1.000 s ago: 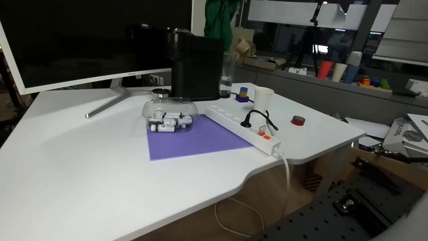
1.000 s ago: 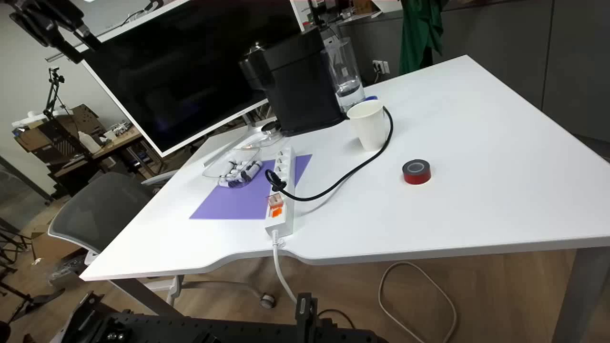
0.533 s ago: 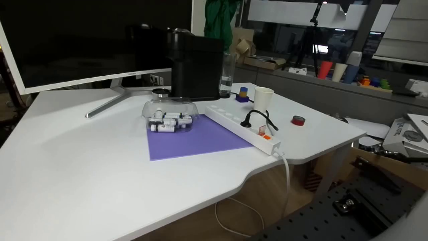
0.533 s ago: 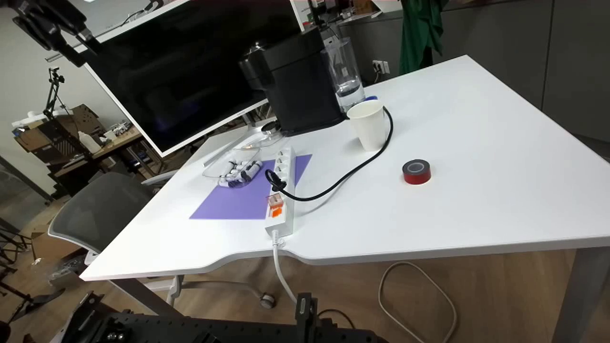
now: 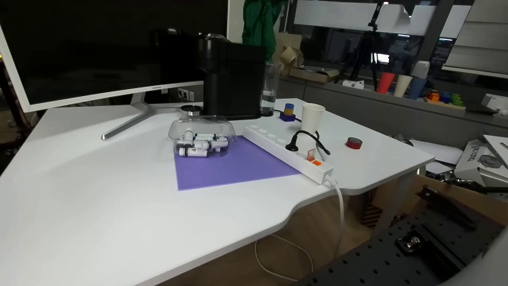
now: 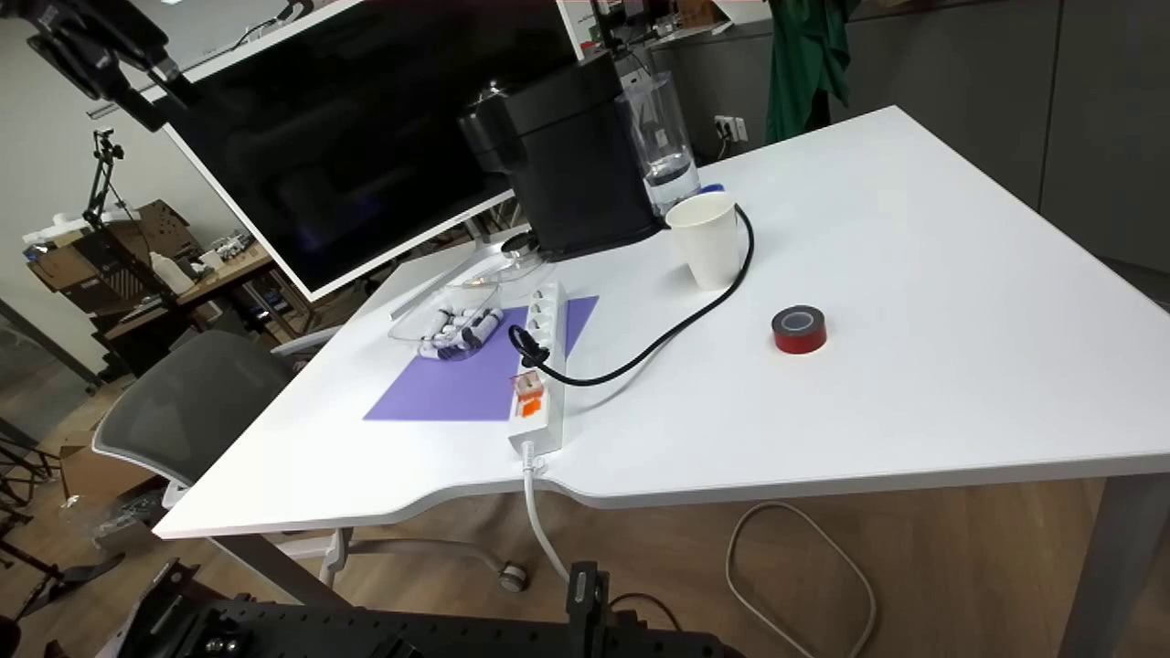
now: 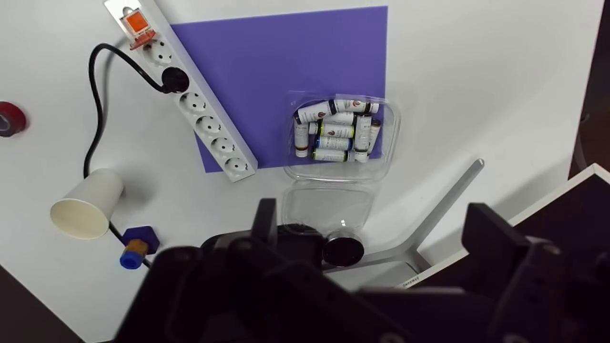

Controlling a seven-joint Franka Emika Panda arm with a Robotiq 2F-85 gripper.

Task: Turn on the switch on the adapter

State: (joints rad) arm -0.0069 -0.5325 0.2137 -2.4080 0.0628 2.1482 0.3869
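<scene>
Jaws: at upper left in an exterior view, they hang high and well apart from the power strip (image 7: 200,113); the wrist view shows them spread wide, nothing between. The step in hand looks like the approach, the press not yet made.
Monitor (image 6: 366,137): dark-screened, it stands well beyond the power strip.
Clear box (image 7: 333,176): holding small bottles (image 7: 333,131), it lies near the power strip, partly on the purple sheet (image 6: 439,393) that shows on both sides of the strip.
Orange switch (image 6: 531,408): the task's target, set in the power strip's top near the end where the white cable (image 6: 529,475) leaves, a reddish see-through cover (image 6: 527,386) apparently flipped up beside it. On or off cannot be told. The next move calls for bringing the jaws over this end, likely drawing them together into one narrow tip, then pressing from above without catching the cover.
Black plug (image 6: 533,355): seated in the power strip close to the switch, its black cord (image 7: 99,108) arching away; a low sideways pass could snag it.
Paper cup (image 6: 706,239): upright on the white surface (image 6: 914,366), across the power strip from the box.
Tape roll (image 6: 799,331): red-sided, flat, well apart from the power strip on the cup's side.
</scene>
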